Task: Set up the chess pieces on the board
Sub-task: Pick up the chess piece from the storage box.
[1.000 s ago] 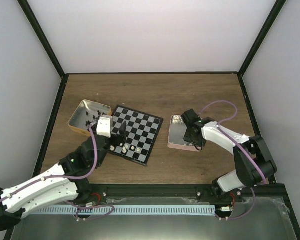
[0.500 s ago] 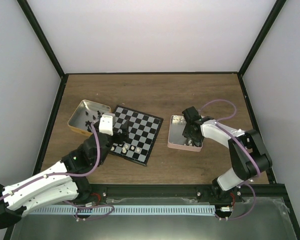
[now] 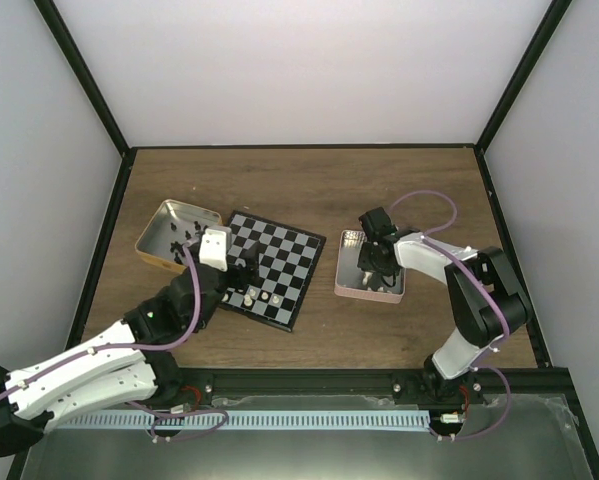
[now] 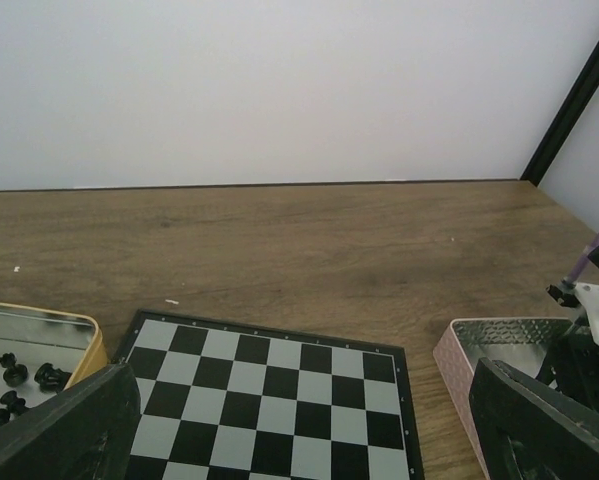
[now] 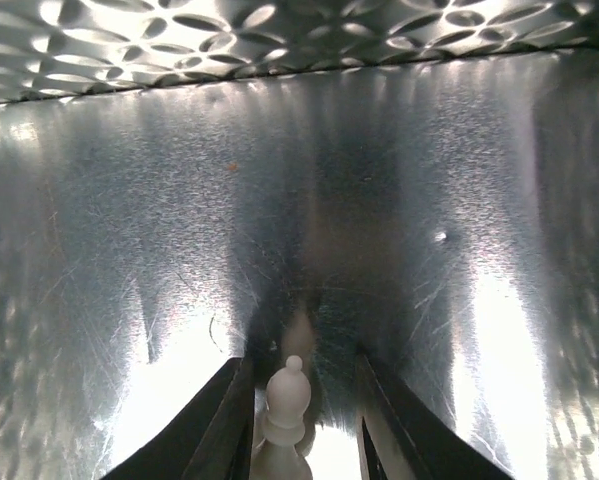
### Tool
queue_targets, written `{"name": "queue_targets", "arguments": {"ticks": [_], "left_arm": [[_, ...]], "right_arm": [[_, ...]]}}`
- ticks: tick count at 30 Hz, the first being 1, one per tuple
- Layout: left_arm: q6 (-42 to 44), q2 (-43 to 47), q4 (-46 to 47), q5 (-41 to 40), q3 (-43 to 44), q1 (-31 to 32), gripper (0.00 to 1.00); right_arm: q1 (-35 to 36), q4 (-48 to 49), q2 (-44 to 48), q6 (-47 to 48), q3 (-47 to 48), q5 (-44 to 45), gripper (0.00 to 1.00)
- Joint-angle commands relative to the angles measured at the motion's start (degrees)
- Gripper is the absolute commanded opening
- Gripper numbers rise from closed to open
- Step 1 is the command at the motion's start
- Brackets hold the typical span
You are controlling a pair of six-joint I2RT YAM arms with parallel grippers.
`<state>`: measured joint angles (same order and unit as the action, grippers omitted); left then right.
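We find the left gripper [image 4: 304, 380] spread wide, board [image 3: 279, 262] beneath. The right gripper [image 5: 301, 362] has 1 white bishop [image 5: 287, 402] between its fingers [image 5: 224, 420], tin [image 5: 129, 200] ahead. Whether it grips, we cannot tell.

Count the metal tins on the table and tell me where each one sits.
2. A gold tin lies left of the board and holds black pieces. A pink tin lies to the board's right. No other tin shows in any view, and none appears hidden.

board [image 3: 279, 258] between left tin [image 3: 162, 222] and right tin [image 3: 349, 262]; pieces [image 3: 264, 296] on its near edge.
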<state>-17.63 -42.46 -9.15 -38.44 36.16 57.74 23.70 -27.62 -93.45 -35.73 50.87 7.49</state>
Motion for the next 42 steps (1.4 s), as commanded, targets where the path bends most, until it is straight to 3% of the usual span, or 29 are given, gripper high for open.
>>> {"name": "queue_targets", "arguments": {"ticks": [1, 6, 9, 15, 19, 25, 32, 37, 42], "left_arm": [[-0.92, -0.70, -0.07, 0.38, 1.43, -0.29, 0.92], [-0.82, -1.55, -0.04, 0.68, 1.69, -0.30, 0.92], [-1.15, -1.57, -0.08, 0.87, 1.59, -0.31, 0.92], [-2.58, -2.81, 0.95, 4.21, 1.50, -0.25, 0.92], [-4.13, -5.46, 4.47, 12.50, 1.54, -0.27, 0.93], [-8.87, -11.12, 12.41, 21.97, 1.36, -0.31, 0.93], [-9.81, -16.94, 23.49, 27.71, 0.70, -0.26, 0.92], [-10.32, -20.57, 32.33, 29.08, -0.59, -0.26, 0.84], [-13.49, -23.71, 33.47, 27.50, 0.92, -0.17, 0.74]], "right_arm": [[-0.37, -0.75, 0.79, 1.97, -0.46, -0.69, 0.28], [-0.41, 0.73, 1.37, 1.28, -0.42, -2.67, 0.10], [-0.41, 1.88, 2.80, -0.91, -0.86, -3.27, 0.06], [-0.41, 6.85, 10.11, -5.33, -3.12, -2.61, 0.05], [-0.41, 10.00, 16.76, -10.73, -3.90, -5.87, 0.06], [-0.41, 13.89, 23.58, -24.79, -4.88, -19.12, 0.05], [0.38, 27.69, 26.77, -45.63, -10.59, -36.19, 0.02], [2.26, 34.75, 26.95, -57.64, -11.87, -40.38, 0.02], [3.41, 36.58, 27.85, -61.10, -10.64, -40.71, 0.03]]}}
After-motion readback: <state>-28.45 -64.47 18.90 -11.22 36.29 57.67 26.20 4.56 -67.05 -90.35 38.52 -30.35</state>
